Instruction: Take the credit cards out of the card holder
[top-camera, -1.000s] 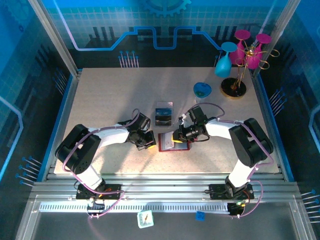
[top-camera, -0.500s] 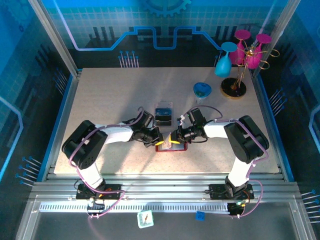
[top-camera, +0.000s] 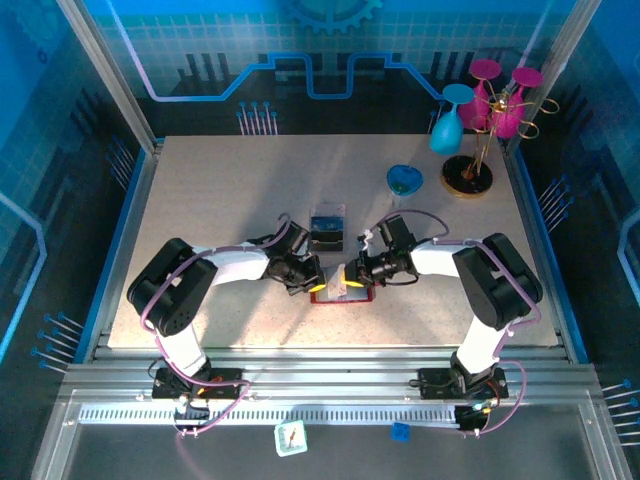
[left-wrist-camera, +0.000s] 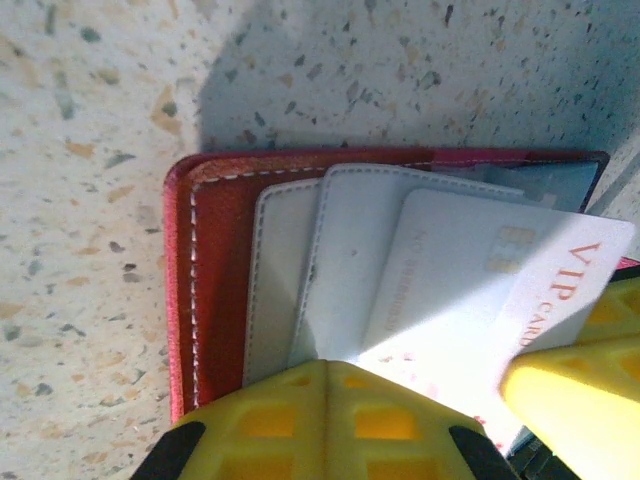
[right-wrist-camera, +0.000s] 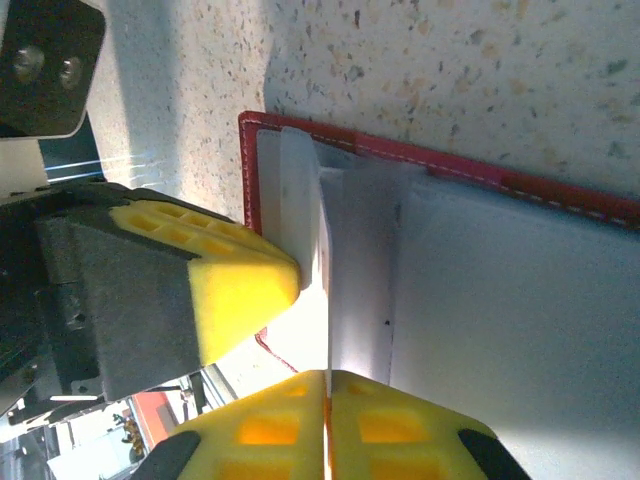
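The left gripper (left-wrist-camera: 325, 378) has its yellow jaws pressed together, the tips resting on the pale pockets (left-wrist-camera: 285, 280) of the open card holder (left-wrist-camera: 215, 260). Whether they pinch anything cannot be told. Just ahead and to its right, a white credit card (left-wrist-camera: 470, 285) is held tilted over the pockets. The right gripper (right-wrist-camera: 326, 388), jaws likewise closed, pinches this card from the opposite side, just beside the left gripper's tips.

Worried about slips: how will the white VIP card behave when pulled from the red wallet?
The card looks thin, flat and glossy: probably light, fairly stiff, perhaps slippery. It is held tilted, partly out of the pockets, so it likely slides freely. The wallet lies flat on the table and may drag along.
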